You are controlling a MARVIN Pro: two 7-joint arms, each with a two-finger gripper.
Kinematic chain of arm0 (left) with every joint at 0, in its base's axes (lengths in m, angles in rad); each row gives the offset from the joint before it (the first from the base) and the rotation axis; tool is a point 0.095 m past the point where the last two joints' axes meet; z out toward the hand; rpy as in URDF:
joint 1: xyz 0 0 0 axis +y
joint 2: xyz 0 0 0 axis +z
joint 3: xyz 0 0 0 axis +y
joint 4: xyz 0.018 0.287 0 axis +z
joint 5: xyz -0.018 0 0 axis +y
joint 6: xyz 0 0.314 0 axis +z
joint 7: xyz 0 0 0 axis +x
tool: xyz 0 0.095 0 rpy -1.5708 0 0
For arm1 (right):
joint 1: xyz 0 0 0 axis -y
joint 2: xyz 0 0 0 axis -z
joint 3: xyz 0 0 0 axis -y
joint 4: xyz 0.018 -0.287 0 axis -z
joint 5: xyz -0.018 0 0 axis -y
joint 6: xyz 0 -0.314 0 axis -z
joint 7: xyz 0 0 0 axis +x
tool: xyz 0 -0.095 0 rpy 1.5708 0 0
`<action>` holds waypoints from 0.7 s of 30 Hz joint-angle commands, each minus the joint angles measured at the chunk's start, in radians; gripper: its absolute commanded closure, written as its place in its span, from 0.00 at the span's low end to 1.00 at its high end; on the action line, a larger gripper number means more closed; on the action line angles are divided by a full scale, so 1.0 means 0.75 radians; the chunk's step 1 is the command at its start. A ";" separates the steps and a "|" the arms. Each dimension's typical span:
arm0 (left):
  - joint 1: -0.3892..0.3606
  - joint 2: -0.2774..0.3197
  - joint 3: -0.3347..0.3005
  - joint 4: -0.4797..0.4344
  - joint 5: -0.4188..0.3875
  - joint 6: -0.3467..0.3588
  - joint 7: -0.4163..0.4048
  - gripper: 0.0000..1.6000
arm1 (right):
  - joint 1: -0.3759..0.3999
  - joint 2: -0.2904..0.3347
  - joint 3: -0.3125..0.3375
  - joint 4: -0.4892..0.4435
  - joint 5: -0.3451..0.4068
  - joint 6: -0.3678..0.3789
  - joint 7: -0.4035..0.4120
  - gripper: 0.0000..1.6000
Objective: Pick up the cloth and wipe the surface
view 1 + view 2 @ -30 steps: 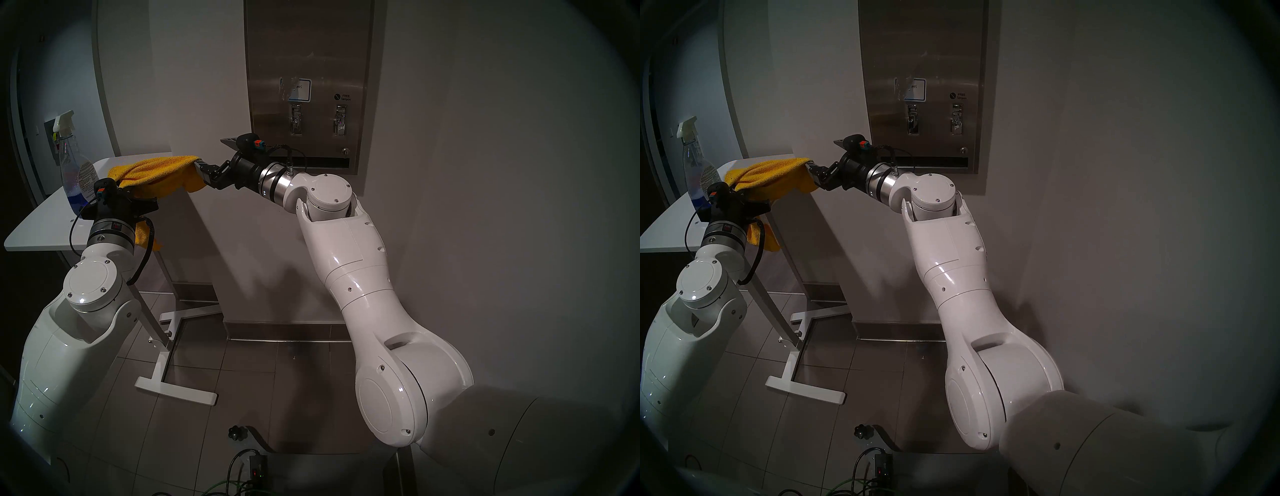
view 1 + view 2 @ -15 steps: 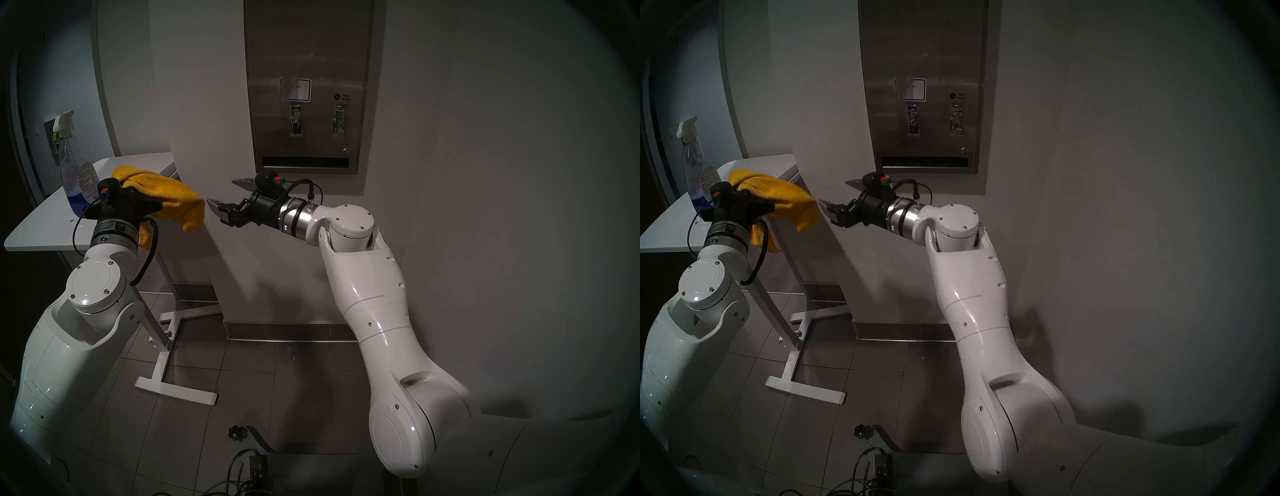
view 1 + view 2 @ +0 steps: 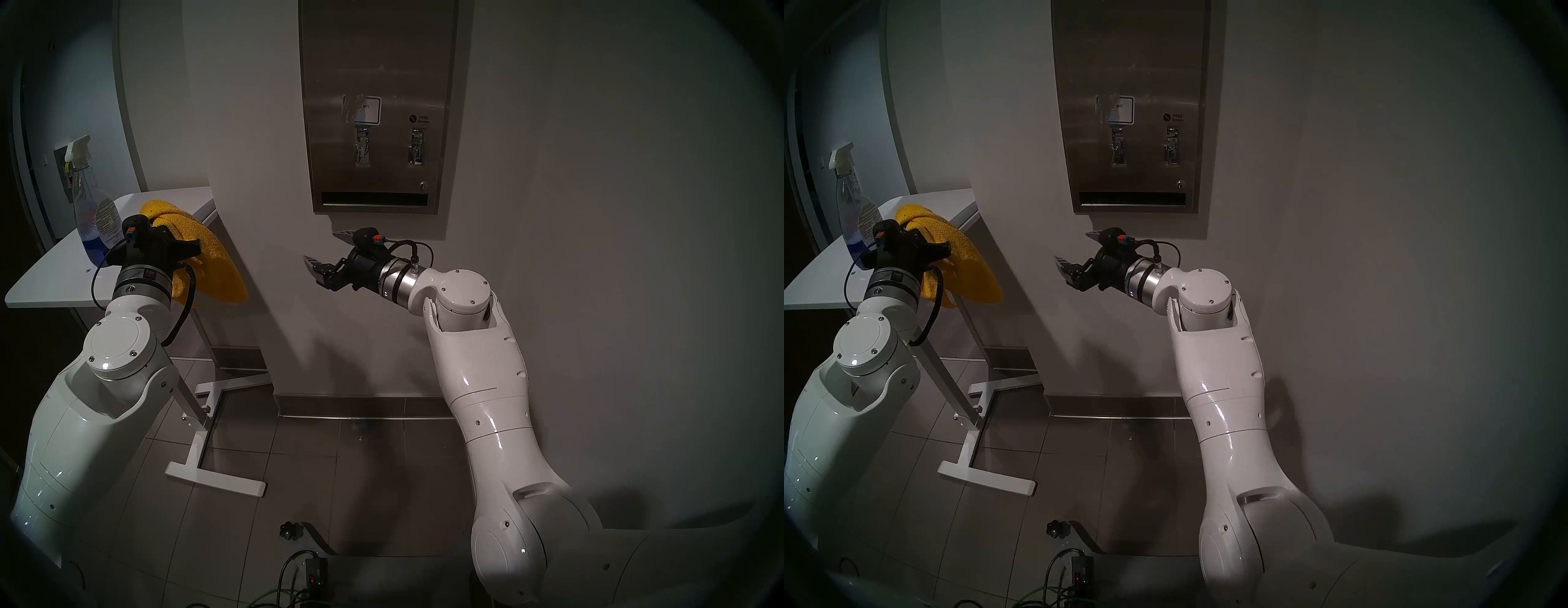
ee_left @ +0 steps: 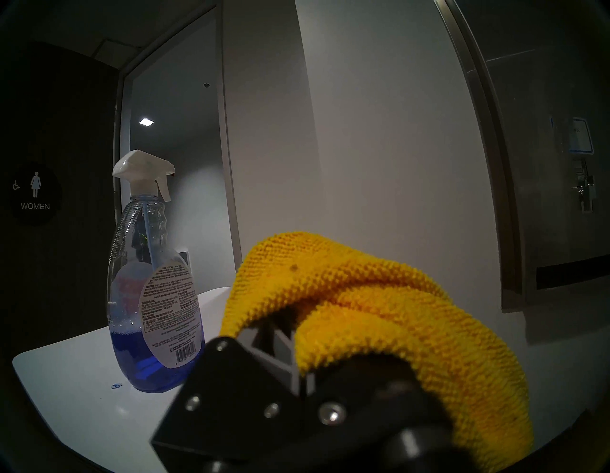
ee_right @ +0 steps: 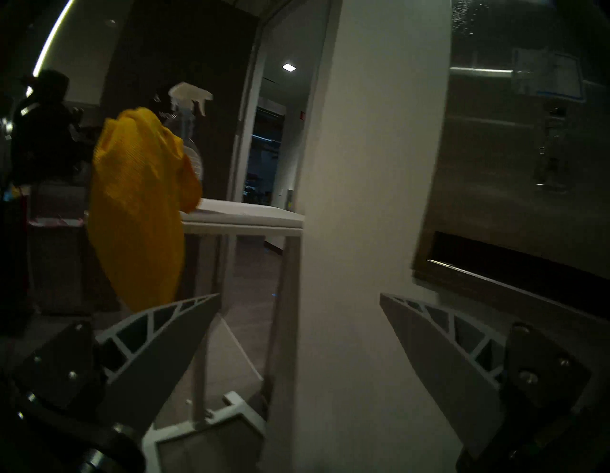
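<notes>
L gripper (image 4: pixel 280 333) pinches the yellow cloth (image 3: pixel 212 263), draped over it beside the white table (image 3: pixel 46 276), left of the steel panel (image 3: pixel 377 55). R gripper (image 3: pixel 329 246) spread, empty, below panel.

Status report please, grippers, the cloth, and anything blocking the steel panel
Left gripper shut on cloth, draped beside table. Right gripper open, empty, below steel panel. Nothing in front of panel.

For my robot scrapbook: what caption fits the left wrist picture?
Left tool shut on a yellow microfibre cloth, beside a blue spray bottle on the white table.
</notes>
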 commanded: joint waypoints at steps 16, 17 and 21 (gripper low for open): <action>-0.040 0.032 -0.096 0.003 0.012 -0.012 0.054 1.00 | 0.022 -0.026 0.017 0.031 -0.288 -0.167 -0.502 0.00; -0.040 0.033 -0.099 0.005 0.011 -0.012 0.055 1.00 | 0.021 -0.026 0.022 0.030 -0.302 -0.170 -0.526 0.00; -0.044 0.036 -0.108 0.011 0.006 -0.013 0.059 1.00 | 0.023 -0.028 0.035 0.038 -0.330 -0.179 -0.623 0.00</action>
